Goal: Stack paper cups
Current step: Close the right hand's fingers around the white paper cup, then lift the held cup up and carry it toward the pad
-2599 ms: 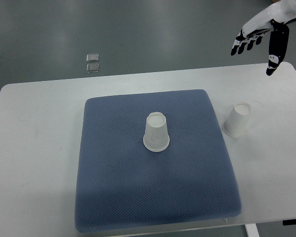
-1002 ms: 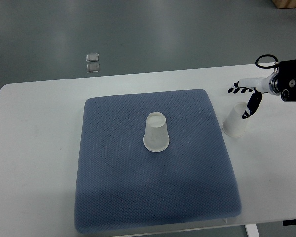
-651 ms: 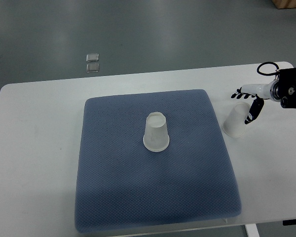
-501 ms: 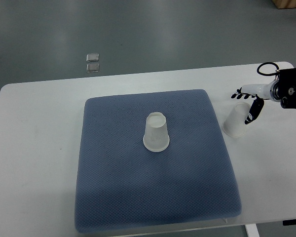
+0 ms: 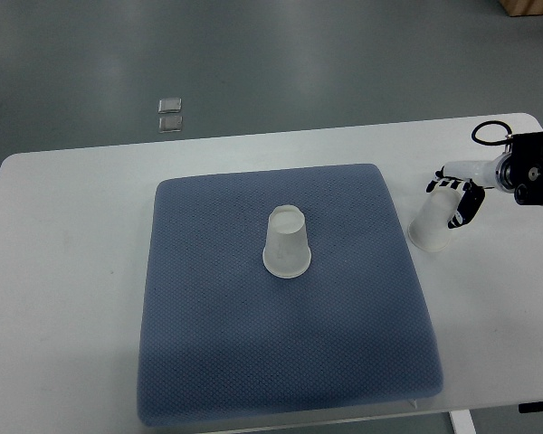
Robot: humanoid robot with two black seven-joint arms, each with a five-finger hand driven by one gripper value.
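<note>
One paper cup stands upside down at the middle of the blue mat; the other cup sits on the white table near its right edge. My right hand wraps that cup's top, seemingly gripping it.

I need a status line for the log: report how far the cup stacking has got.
Nothing is stacked yet. One paper cup stands upside down alone on the blue mat; the second cup sits on the white table right of the mat. In hand: the right hand is at the second cup's top, fingers around it, grip not clearly closed. Left: grasp, lift, carry over and stack.
</note>
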